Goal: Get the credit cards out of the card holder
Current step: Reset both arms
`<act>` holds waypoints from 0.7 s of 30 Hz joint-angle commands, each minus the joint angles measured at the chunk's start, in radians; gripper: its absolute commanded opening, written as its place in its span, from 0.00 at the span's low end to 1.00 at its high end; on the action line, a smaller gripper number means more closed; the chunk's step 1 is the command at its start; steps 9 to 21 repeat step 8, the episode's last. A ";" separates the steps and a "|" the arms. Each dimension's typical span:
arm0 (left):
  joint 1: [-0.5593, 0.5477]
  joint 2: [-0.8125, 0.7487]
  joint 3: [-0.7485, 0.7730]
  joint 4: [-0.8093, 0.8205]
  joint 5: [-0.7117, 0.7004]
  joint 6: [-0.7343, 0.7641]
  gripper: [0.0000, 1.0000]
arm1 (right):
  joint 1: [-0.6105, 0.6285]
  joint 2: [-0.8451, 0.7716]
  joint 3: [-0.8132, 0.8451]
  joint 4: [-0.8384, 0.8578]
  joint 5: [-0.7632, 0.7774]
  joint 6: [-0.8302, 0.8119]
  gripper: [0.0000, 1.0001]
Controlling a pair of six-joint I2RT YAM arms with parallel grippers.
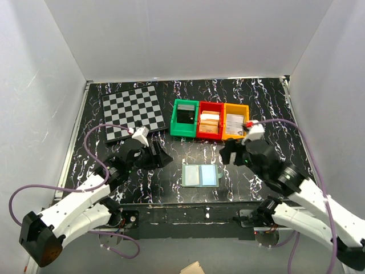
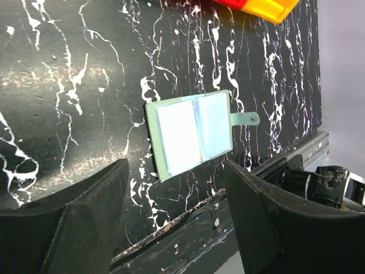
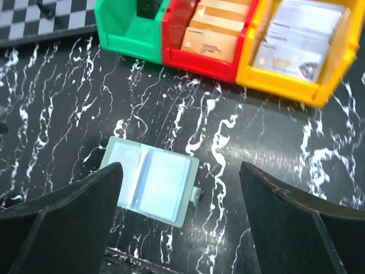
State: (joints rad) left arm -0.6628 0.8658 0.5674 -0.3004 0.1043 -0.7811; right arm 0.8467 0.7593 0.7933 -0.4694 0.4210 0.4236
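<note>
The card holder (image 1: 202, 176) lies open and flat on the black marbled table near the front edge, its light blue pockets facing up and its snap tab pointing right. It also shows in the left wrist view (image 2: 192, 132) and in the right wrist view (image 3: 149, 179). No card can be told apart from the pale pockets. My left gripper (image 1: 161, 155) is open and empty, hovering left of the holder. My right gripper (image 1: 227, 153) is open and empty, hovering up and right of the holder.
A green bin (image 1: 185, 118), a red bin (image 1: 209, 120) and a yellow bin (image 1: 235, 121) stand in a row behind the holder, with cards inside. A checkerboard (image 1: 132, 109) lies at the back left. The table's front edge (image 1: 188, 202) is close below the holder.
</note>
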 commanded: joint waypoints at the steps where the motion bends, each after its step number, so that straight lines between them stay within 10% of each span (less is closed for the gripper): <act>1: 0.003 -0.056 0.031 -0.103 -0.091 -0.004 0.68 | 0.003 -0.225 -0.089 -0.098 0.091 0.179 0.92; 21: 0.003 -0.114 0.019 -0.114 -0.122 -0.015 0.69 | 0.003 -0.264 -0.092 -0.172 0.052 0.167 0.93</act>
